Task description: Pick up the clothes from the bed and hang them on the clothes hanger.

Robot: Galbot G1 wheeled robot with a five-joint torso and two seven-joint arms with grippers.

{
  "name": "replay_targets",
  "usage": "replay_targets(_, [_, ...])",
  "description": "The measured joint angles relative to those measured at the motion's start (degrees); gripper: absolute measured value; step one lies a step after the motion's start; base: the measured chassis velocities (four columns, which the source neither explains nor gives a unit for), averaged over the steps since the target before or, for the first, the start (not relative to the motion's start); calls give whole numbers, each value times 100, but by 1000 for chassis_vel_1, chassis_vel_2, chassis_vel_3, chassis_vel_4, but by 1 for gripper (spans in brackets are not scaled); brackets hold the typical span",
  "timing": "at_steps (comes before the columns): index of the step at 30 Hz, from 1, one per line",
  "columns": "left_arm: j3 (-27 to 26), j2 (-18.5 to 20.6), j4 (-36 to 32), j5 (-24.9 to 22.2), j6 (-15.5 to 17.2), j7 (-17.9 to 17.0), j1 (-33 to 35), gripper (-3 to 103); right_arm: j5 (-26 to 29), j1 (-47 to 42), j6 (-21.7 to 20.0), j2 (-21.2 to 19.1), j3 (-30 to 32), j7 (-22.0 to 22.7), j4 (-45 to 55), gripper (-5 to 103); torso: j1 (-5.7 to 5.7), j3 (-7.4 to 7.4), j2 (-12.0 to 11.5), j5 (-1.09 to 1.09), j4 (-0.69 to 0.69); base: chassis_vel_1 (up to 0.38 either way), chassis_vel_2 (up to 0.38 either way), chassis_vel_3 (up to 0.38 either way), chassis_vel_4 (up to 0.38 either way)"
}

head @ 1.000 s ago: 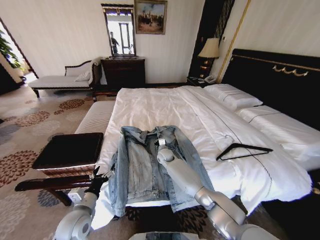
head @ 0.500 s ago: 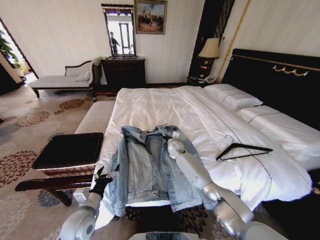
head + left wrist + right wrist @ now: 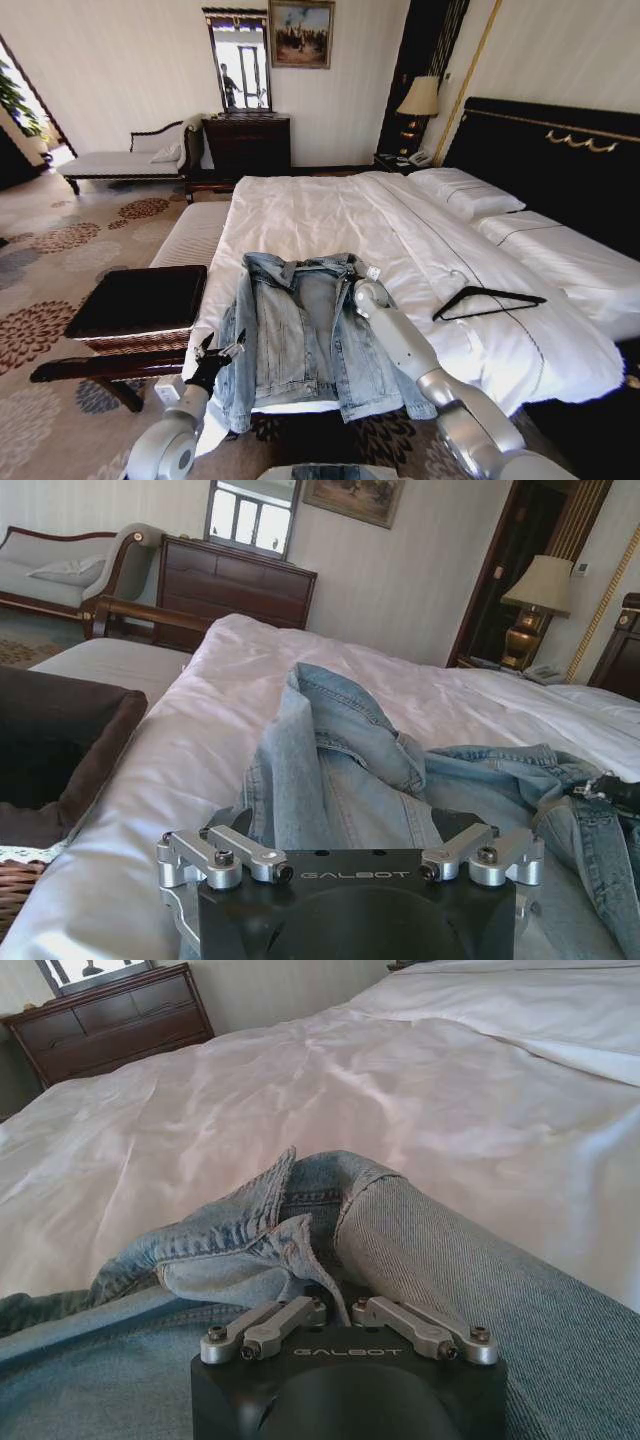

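On white bed [image 3: 300, 215] | right end effector [image 3: 360, 272] clamps denim jacket [image 3: 300, 340] collar | left end effector [image 3: 215, 352] apart

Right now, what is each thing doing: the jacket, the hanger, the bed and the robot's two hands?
Light-blue denim jacket: spread open, front up, at the bed's foot.
Thin black triangular hanger: lying flat on the sheet, bare.
Wide white bed: made.
Right gripper: at the jacket's collar.
Left gripper: open, beside the jacket's sleeve edge.
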Motion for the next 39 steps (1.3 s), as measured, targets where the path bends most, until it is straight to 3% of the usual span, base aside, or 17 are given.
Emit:
replay_targets(3, [70,75,21,-107,42,-55,-141,100,-178,0,21,-10,-35,-45,-3,12,0,0,0,0,0,0,0,0,0])
replay_targets(7, [255,303,157,-588,135,-226,-555,100,-518,-159,159,-194,-46,-23,471,33,0,0,0,1,1,0,0,0,0])
replay_targets(8, [255,303,157,-588,135,-226,-555,100,-518,-159,159,-194,-46,-23,471,33,0,0,0,1,1,0,0,0,0])
replay_targets(10, [321,424,148,-1014,163,-338,-728,100,-644,-283,193,-437,-61,-3,892,44,0,0,-1,0,0,0,0,0,0])
replay_targets(11, [340,476,128,-1157,174,-361,-804,100,-686,-326,206,-537,-59,7,1035,44,1,0,0,0,0,0,0,0,0])
replay_targets(15, [424,623,220,-1359,199,-439,-1123,101,-738,-469,215,-867,-6,58,1480,55,0,0,0,1,-1,0,0,0,0])
replay_targets(17, [548,759,486,-1536,249,-521,-1561,99,-745,-525,192,-1095,54,91,1672,71,0,0,0,-1,-3,0,0,0,0])
replay_targets(19, [581,796,559,-1587,260,-530,-1677,99,-704,-522,163,-1129,51,86,1675,71,0,0,0,-1,-3,0,0,0,0])
replay_targets(24, [666,799,695,-1646,290,-544,-1874,99,-557,-415,119,-997,-217,-376,1388,93,1,0,-1,0,0,0,0,0,0])
replay_targets(27, [638,755,654,-1595,294,-534,-1737,99,-426,-414,117,-821,-298,-593,1310,99,1,0,0,-2,0,0,0,0,0])
replay_targets(32, [491,732,554,-1493,295,-460,-1442,99,161,-430,-3,-657,-335,-1014,1320,100,0,0,-1,-1,3,0,0,0,0])
replay_targets(39, [474,737,560,-1507,295,-436,-1435,99,-169,-473,216,-780,-226,-907,1396,100,0,0,-1,1,0,0,0,0,0])
